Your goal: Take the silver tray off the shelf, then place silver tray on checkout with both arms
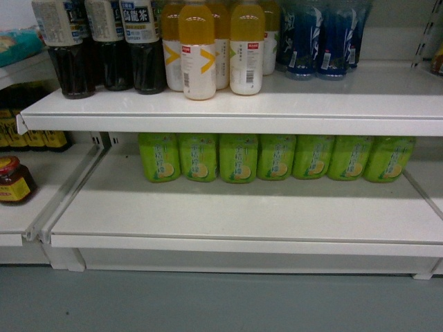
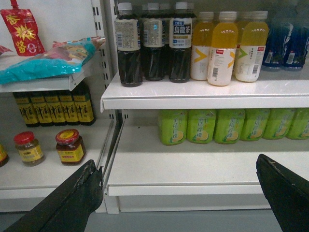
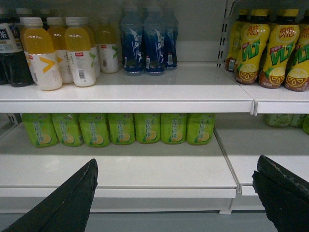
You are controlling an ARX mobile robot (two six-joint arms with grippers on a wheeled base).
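- Lower shelf (image 1: 235,214): a long flat white painted board, smooth and matte, with a thick squared front lip. Its front half is bare in all three views.
- The silver tray shows in none of the views, so where it lies cannot be told. The checkout is not in view either.
- Green bottles (image 1: 277,157): a row of squat, square-shouldered translucent plastic bottles, touching side by side at the back of the lower shelf.
- Upper shelf (image 1: 291,104): the same white board. It carries dark tea bottles (image 1: 111,48), rounded orange juice bottles (image 1: 208,48) with white labels, and ribbed blue bottles (image 1: 318,38).
- Left bay: glass jars (image 2: 70,146) with red lids, and dark bottles (image 2: 55,108) with yellow labels behind them.
- Left gripper (image 2: 181,193): two matte black, tapered fingers (image 2: 77,198) set wide apart at the frame's lower corners, holding nothing, in front of the lower shelf.
- Right gripper (image 3: 178,193): likewise spread wide, its black fingers (image 3: 72,200) holding nothing.
- Floor (image 1: 208,301): plain smooth grey.
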